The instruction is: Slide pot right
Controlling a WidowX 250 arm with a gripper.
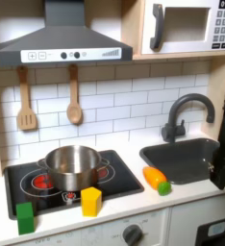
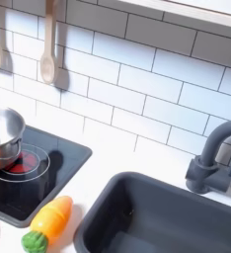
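Steel catches our eye first: the pot (image 1: 71, 165) sits on the black stovetop (image 1: 124, 183) in the first exterior view, over the red burner rings, toward the middle of the hob. In the second exterior view we see the pot (image 2: 3, 136) at the second exterior view's left edge, resting partly over a red burner ring (image 2: 24, 163). We find a yellow block (image 1: 90, 200) just in front of the pot at the stovetop's near edge, and a green block (image 1: 25, 217) on the white counter (image 1: 182, 197) toward the first exterior view's left. A toy carrot (image 1: 158, 179) lies on the counter between the stovetop and the dark sink (image 1: 187, 156); we see the same carrot (image 2: 46, 223) beside the sink (image 2: 162, 212) in the second exterior view. A dark shape at the first exterior view's right edge looks to us like the gripper (image 1: 224, 165), over the sink and well apart from the pot; we cannot tell whether its jaws are apart or together. A spatula (image 1: 25, 101) and a wooden spoon (image 1: 74, 96) hang on the tiled wall, and a faucet (image 1: 185, 110) stands behind the sink.
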